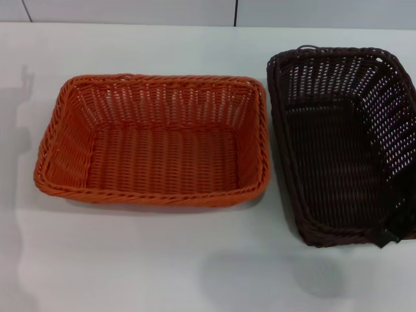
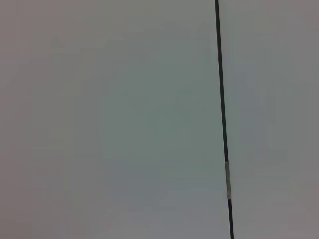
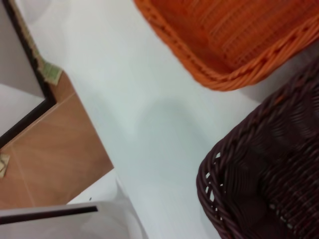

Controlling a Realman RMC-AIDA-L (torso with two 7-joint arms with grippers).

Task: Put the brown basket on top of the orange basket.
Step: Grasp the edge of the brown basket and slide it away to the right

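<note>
You are looking at a white table [image 1: 162, 260] set against a pale wall with a thin dark seam [image 2: 222, 109] running down it; through the right wrist camera you also catch a strip of brown floor [image 3: 55, 149] off the table's edge.

The orange basket [image 1: 153, 140] sits flat on the table, left of centre in the head view, open side up and empty. The brown basket [image 1: 341, 140] is just to its right, apart from it by a narrow strip of table. It also sits flat, and a soft shadow lies on the table in front of it.

Your right gripper [image 1: 393, 231] shows only as a dark piece at the brown basket's near right corner, at the very edge of the head view. It looks to be on the rim there, but you cannot tell whether the fingers are closed on the weave or merely against it. From that wrist, the brown basket's braided rim is directly below and close, and the orange basket's corner lies farther out across bare table.

Your left gripper is out of sight; its wrist camera faces only the wall and seam.
</note>
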